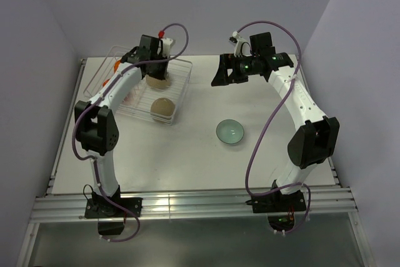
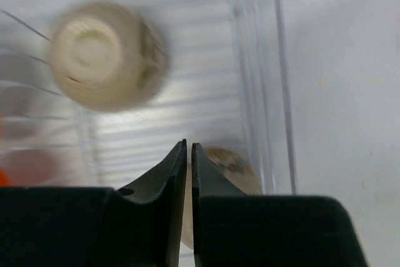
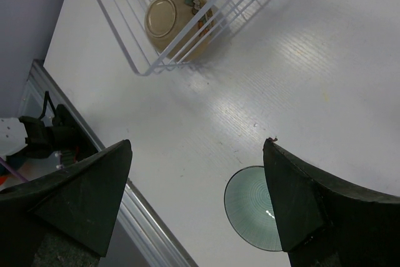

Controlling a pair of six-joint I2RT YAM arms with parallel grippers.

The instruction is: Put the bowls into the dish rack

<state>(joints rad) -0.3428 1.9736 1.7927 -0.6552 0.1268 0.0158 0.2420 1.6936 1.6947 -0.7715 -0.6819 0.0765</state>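
The dish rack [image 1: 185, 74] stands at the back left, a clear tray with a white wire rack inside. My left gripper [image 1: 157, 72] is over it, shut on the rim of a cream bowl [image 1: 159, 81]; in the left wrist view the fingers [image 2: 189, 145] pinch that bowl [image 2: 232, 166]. A second cream bowl [image 1: 164, 109] rests upside down at the rack's near end, blurred in the left wrist view [image 2: 103, 54]. A bit of the orange bowl [image 1: 118, 64] shows at the rack's far left. The teal bowl [image 1: 230, 132] sits on the table. My right gripper [image 1: 218, 72] is open and empty, high above the table.
The right wrist view shows the teal bowl [image 3: 250, 212] below its open fingers [image 3: 197, 145], the rack's wire corner [image 3: 134, 67] with the cream bowl [image 3: 172, 20], and the table's near rail [image 3: 144, 223]. Purple walls close in on both sides and at the back.
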